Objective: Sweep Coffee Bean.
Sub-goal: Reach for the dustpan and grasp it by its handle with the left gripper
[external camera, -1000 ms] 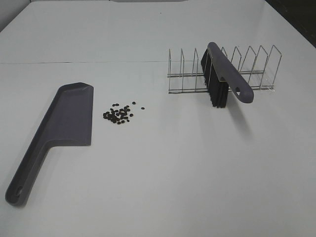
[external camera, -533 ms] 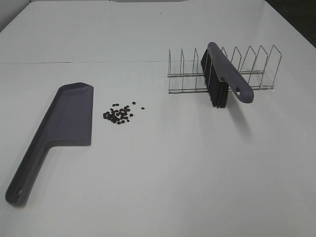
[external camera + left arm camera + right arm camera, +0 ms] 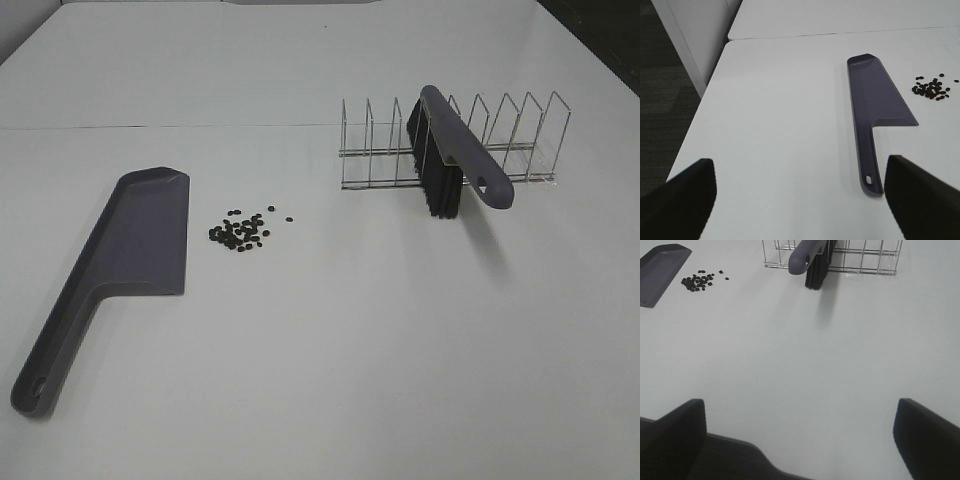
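A loose cluster of tiny dark coffee beans (image 3: 240, 230) lies on the white table, just right of a flat purple dustpan (image 3: 130, 250). A purple brush (image 3: 455, 160) with black bristles rests in a wire rack (image 3: 450, 140). The beans (image 3: 931, 89) and dustpan (image 3: 877, 100) show in the left wrist view. The beans (image 3: 699, 281), brush (image 3: 812, 257) and dustpan corner (image 3: 660, 270) show in the right wrist view. My left gripper (image 3: 800, 195) is open and empty, short of the dustpan handle. My right gripper (image 3: 800, 435) is open and empty, well short of the brush. Neither arm shows in the exterior view.
The wire rack (image 3: 860, 255) stands at the back right of the table. The table's left edge (image 3: 705, 95) drops to a dark floor. A seam (image 3: 170, 127) crosses the table behind the dustpan.
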Available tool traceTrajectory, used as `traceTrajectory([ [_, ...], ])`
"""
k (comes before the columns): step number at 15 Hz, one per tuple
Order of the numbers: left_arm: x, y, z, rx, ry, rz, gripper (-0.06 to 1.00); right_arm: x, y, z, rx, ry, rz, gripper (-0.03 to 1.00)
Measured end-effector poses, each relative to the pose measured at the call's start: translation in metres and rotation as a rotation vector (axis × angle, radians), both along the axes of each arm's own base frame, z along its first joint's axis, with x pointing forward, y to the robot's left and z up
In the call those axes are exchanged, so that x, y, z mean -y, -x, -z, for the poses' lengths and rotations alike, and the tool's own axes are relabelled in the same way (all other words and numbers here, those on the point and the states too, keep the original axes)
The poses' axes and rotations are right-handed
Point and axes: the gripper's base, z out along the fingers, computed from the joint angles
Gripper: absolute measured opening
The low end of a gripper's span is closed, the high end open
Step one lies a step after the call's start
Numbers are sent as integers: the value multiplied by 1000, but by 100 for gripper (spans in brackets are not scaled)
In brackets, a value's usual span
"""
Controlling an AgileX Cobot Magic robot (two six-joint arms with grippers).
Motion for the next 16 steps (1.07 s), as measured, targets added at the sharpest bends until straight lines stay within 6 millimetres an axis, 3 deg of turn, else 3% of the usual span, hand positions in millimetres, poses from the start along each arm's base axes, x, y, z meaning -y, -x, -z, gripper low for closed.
traceTrajectory([
  [16,0,0,0,0,1,1,84,0,0,0,0,-2,-1,95],
])
